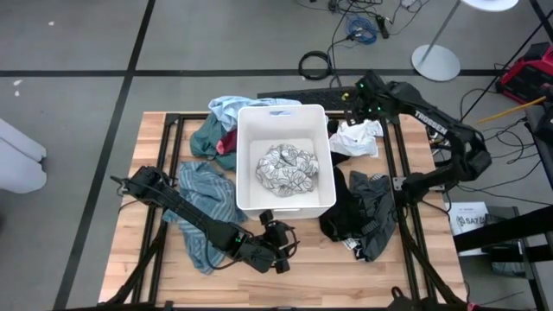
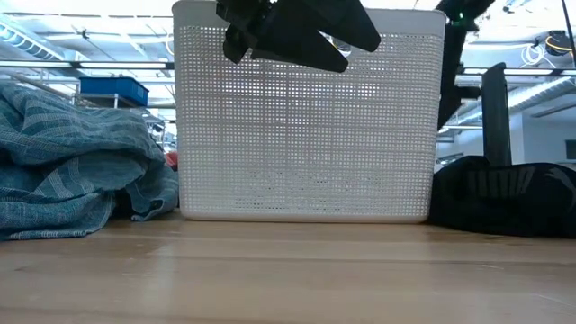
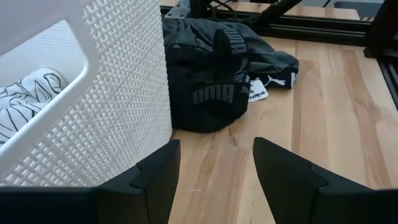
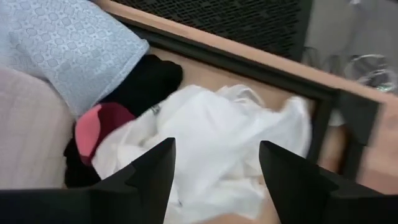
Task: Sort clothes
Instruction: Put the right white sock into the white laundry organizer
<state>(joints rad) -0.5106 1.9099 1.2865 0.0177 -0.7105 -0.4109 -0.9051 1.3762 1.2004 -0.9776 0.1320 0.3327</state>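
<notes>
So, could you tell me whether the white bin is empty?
Not empty: the white bin holds one white-grey patterned garment.

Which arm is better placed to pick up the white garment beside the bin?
The right gripper: it hovers open just over the white garment. The left gripper waits, open, at the bin's opposite end.

In the low view, the white bin (image 2: 306, 117) is hiding everything behind its mesh wall, and the teal striped garment (image 2: 72, 162) is running off the left edge. The right wrist view is blurring the white garment (image 4: 211, 149) at centre frame.
</notes>
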